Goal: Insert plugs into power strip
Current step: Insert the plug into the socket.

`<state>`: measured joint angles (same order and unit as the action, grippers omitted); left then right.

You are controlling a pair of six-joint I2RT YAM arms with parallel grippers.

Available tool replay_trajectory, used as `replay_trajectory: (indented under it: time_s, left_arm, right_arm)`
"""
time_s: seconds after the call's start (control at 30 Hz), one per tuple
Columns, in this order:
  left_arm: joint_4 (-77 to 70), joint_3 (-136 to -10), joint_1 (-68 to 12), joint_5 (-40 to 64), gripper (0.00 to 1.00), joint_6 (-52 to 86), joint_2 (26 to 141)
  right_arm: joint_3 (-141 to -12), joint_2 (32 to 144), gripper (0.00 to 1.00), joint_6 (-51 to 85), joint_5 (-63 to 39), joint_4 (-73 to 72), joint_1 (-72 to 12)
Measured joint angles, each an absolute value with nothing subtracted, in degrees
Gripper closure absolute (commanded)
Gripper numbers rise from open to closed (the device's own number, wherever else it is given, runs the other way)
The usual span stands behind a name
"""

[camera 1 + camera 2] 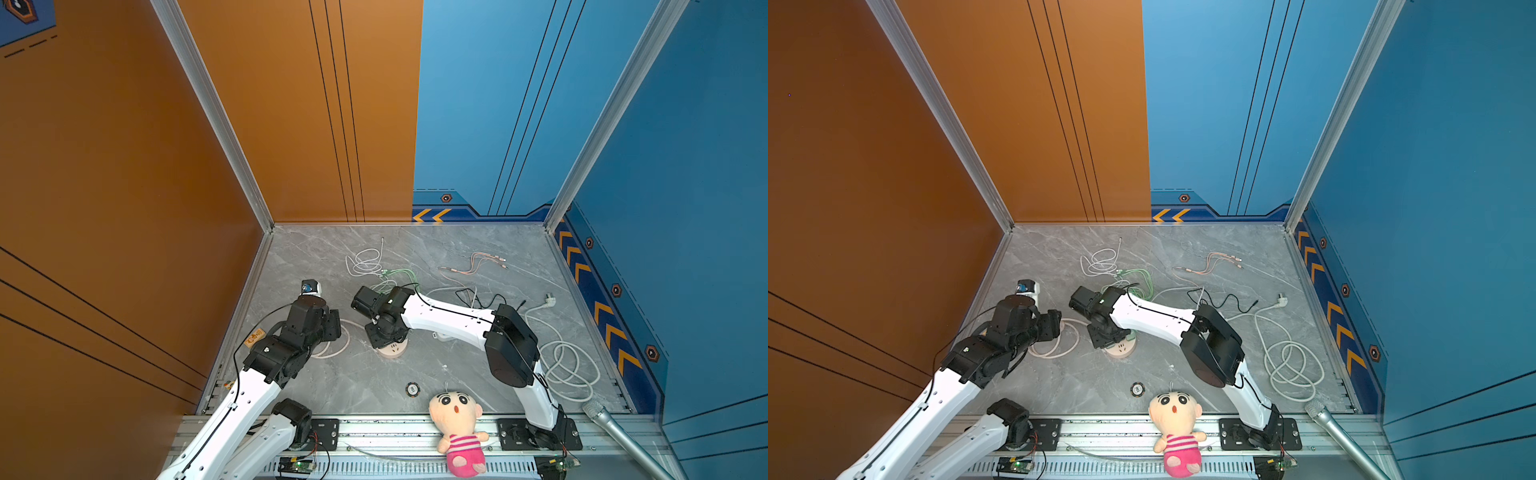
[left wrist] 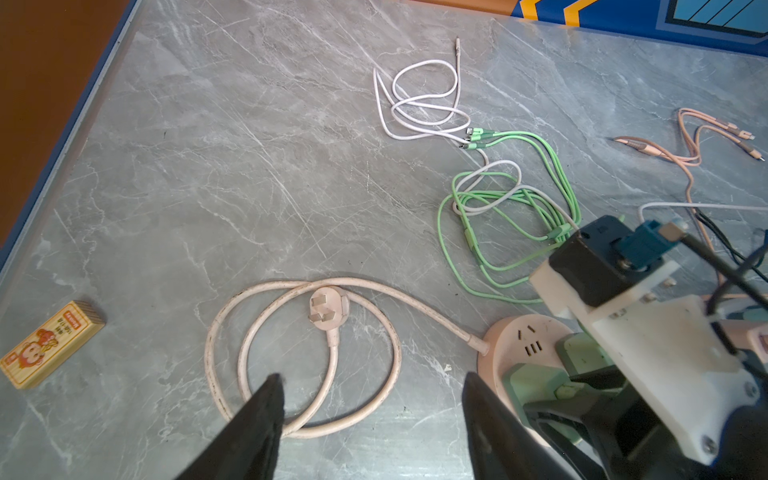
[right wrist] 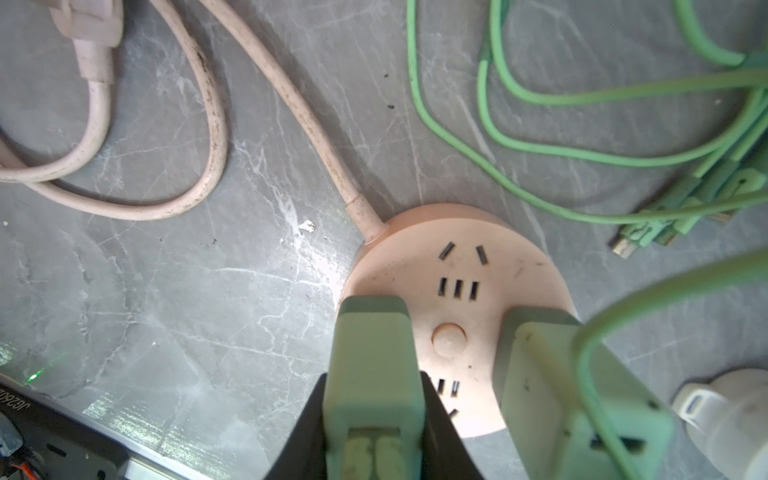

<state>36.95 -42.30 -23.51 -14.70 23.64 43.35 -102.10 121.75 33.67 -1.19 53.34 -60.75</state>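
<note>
Only real "container" here: the round power strip (image 3: 519,270), a flat pastel-pink disc in smooth matte plastic, lightly scuffed, lying on the grey marble-look table (image 3: 166,291). Mostly tucked under the right wrist in both top views. Fed by a thick pink cord (image 3: 320,141), dirt-flecked, looped around its own flat three-pin plug (image 2: 326,309).

Carrying two things on top. First up, a green plug (image 3: 370,332): chunky mint cube with rounded corners, standing upright at the disc's rim, squeezed tight between the black fingers (image 3: 440,419) of the right gripper (image 3: 372,399). Can't tell whether pushed all the way home, prongs hidden. Then a second green plug (image 3: 573,395), upright on the far side of the raised round button (image 3: 449,338), trailing a thin rubbery green cable (image 3: 590,345). Between those two, bare dark slots: two slanted over three straight, plus a few more peeking out beside the fingers.

Just off the disc, a glossy white adapter (image 3: 723,415) lying on the table.

Left gripper (image 2: 374,411) spread wide with nothing in it, hanging over the cord loop, near the strip. Tangle of more green cables (image 3: 411,62) lying loose beyond.
</note>
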Motion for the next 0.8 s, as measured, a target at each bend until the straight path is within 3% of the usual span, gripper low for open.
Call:
replay_trajectory:
  time_s: [0.8]
  left_arm:
    - [37.1, -41.2, -23.2, -14.7, 0.35, 27.1, 45.7]
  right_arm:
    - [-107.7, 124.7, 1.00, 29.4, -0.5, 58.4, -60.7]
